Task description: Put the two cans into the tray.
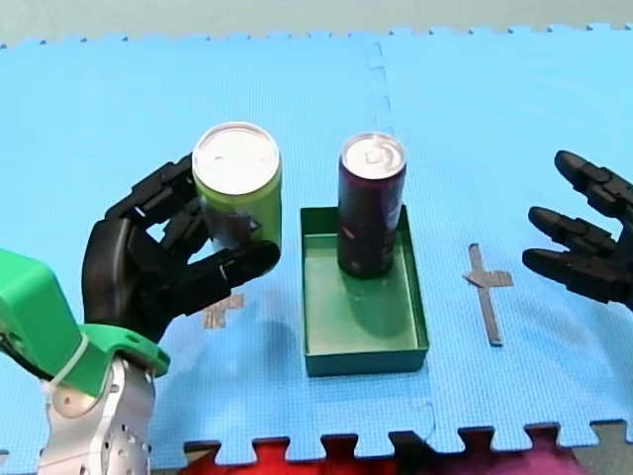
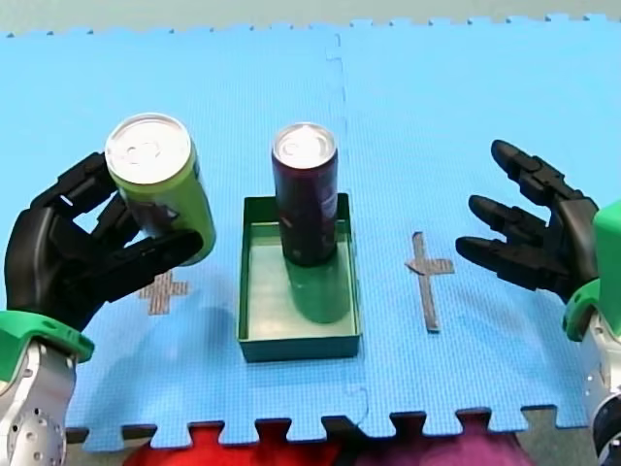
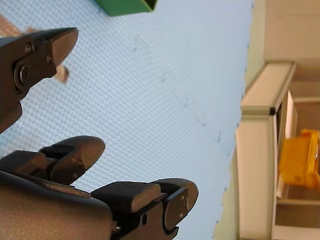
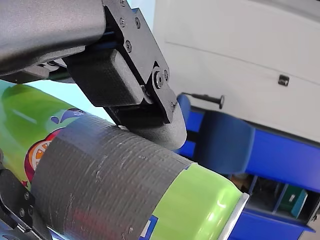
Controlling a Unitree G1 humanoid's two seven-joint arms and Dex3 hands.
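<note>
Gripping green can [image 2: 163, 194]: left hand [image 2: 68, 257] | purple can [image 2: 309, 209] in tray [image 2: 299, 347] | right hand [image 2: 539, 243] empty, near tape [image 2: 428, 296]

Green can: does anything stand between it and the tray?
Nothing visible does. The left robot hand holds the green can left of the tray. The purple can stands in its far end; the near part is bare. The right robot hand is off to the right.

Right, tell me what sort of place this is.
Probably a robotics lab test station: a blue foam puzzle mat as the work surface, tape marks stuck on it, and a white cabinet nearby.
</note>
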